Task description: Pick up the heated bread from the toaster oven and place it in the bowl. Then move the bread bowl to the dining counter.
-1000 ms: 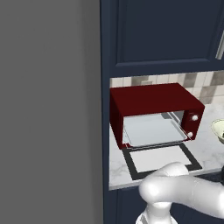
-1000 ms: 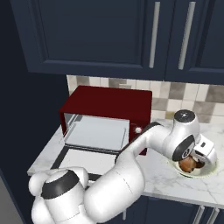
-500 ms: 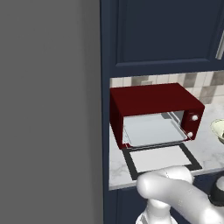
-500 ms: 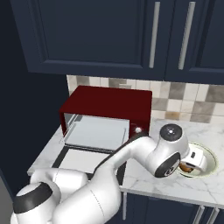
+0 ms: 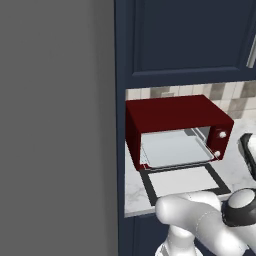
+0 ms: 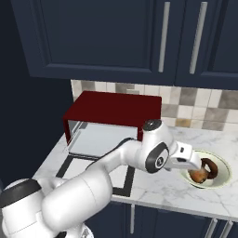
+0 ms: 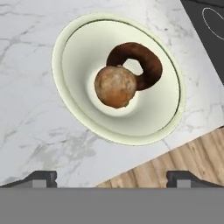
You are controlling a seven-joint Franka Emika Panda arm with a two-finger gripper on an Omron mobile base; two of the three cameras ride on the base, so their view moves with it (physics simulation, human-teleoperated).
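The pale cream-green bowl (image 7: pixel 78 109) (image 6: pixel 222 173) sits on the marble counter to the right of the toaster oven. In it lies the heated bread (image 7: pixel 115 86) (image 6: pixel 199 175), a round brown lump, touching a dark brown ring (image 7: pixel 146 59). My gripper (image 7: pixel 113 177) (image 6: pixel 195 163) hovers over the bowl's near side, open, with its fingertips (image 7: pixel 41 177) spread wide and nothing between them. The dark red toaster oven (image 5: pixel 175 127) (image 6: pixel 111 116) stands with its door (image 5: pixel 185 182) folded down flat and its grey tray (image 5: pixel 172 149) bare.
The bowl is close to the counter's front edge (image 7: pixel 131 168), with wood floor (image 7: pixel 183 153) below it. Navy wall cabinets (image 6: pixel 139 37) hang over the counter. A tall grey panel (image 5: pixel 55 125) walls off the left side. Tiled backsplash (image 6: pixel 200 100) runs behind.
My arm has swung its elbow and wrist to the left, drawing the hand back from the middle of the bowl. The bread rests in the bowl throughout.
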